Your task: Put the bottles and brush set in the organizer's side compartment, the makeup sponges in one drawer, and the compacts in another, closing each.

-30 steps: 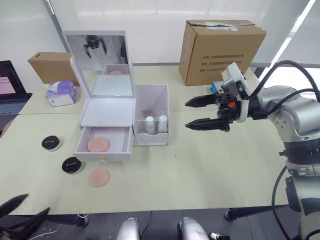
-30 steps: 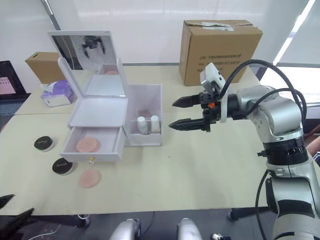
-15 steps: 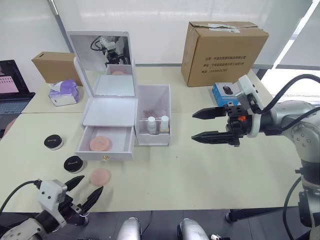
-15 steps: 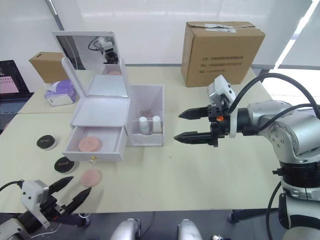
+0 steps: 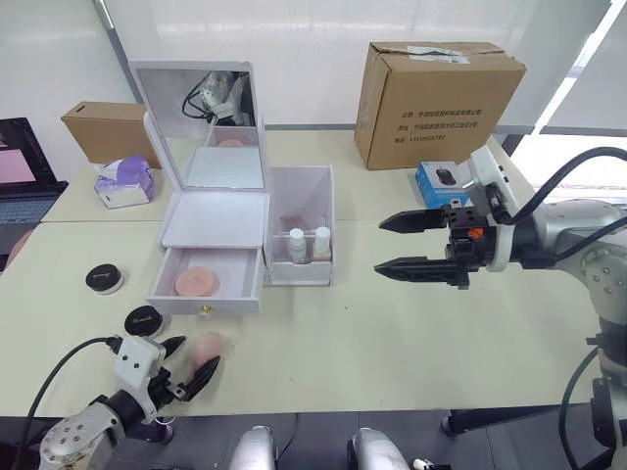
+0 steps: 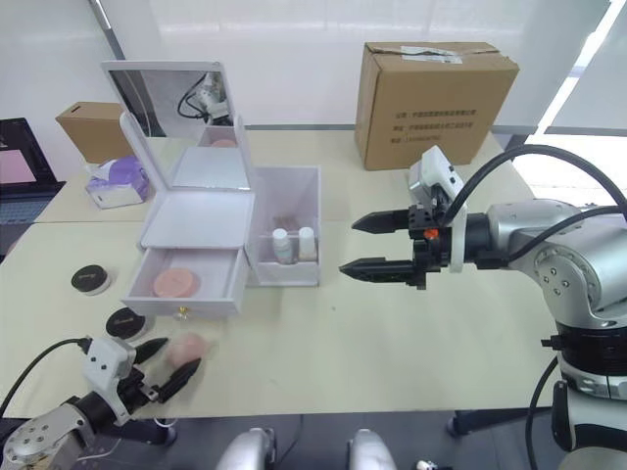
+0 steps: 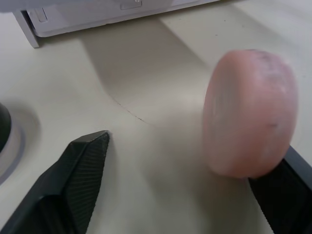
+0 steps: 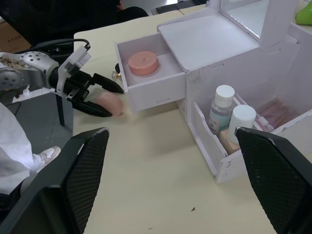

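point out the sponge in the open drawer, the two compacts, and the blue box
sponge in the drawer (image 5: 197, 281), left eye view, its top face
near compact (image 5: 143, 319), left eye view, black lid
far compact (image 5: 102, 277), left eye view, black lid
blue box (image 5: 440, 179), left eye view, front face

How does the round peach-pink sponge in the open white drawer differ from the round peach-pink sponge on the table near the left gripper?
The round peach-pink sponge in the open white drawer lies flat; the round peach-pink sponge on the table is tipped up on its edge. The first sits inside the white plastic organizer; the second is outside it, on the beige table. No gripper is near the first; the second rests against one finger of the open left gripper. Both are the same colour and round.
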